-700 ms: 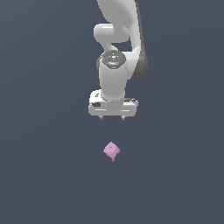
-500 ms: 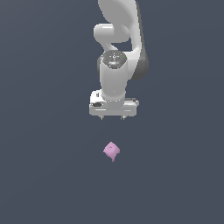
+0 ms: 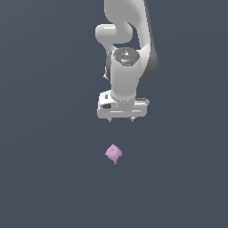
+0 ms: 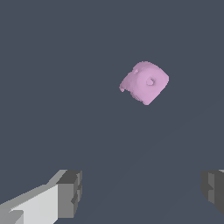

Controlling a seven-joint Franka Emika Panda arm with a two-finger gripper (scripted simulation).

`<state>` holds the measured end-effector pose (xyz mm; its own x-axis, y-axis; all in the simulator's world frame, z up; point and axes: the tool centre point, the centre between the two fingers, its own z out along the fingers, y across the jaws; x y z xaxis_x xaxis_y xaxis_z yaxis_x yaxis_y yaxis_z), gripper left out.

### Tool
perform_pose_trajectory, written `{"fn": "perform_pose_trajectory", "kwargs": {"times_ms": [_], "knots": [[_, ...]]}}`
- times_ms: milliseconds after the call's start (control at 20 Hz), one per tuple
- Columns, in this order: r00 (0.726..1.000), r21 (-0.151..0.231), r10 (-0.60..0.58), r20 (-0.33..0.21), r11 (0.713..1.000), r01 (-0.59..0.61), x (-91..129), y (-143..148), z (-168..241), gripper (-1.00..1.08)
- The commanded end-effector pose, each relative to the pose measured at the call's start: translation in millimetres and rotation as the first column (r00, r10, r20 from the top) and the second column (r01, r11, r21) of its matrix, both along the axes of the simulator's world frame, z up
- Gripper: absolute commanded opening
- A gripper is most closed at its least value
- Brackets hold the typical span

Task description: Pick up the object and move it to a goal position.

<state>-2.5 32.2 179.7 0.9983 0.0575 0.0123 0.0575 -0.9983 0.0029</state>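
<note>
The object is a small pink-lilac chunk lying alone on the dark grey floor, nearer the camera than the arm in the exterior view. In the wrist view the object shows a small stub on its upper face. My white gripper hangs above the floor, short of the object and apart from it. Its fingers are spread wide with nothing between them, so the gripper is open.
A uniform dark grey surface fills both views. Nothing else stands on it apart from the white arm.
The arm has shifted slightly. The object lies where it was.
</note>
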Motion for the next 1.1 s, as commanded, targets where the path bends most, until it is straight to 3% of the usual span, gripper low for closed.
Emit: {"fn": "perform_pose_trajectory", "kwargs": {"times_ms": [0, 650, 850, 1050], "knots": [[1.0, 0.0, -0.002, 0.0, 1.0, 0.002, 0.2, -0.9, -0.3, 1.0], [0.988, 0.008, -0.155, -0.005, 0.988, 0.156, 26.3, -7.4, -15.9, 1.0], [0.968, 0.01, -0.252, -0.008, 0.968, 0.252, 42.1, -12.0, -27.1, 1.0], [0.931, 0.011, -0.365, -0.011, 0.931, 0.365, 60.2, -17.6, -41.8, 1.0]]}}
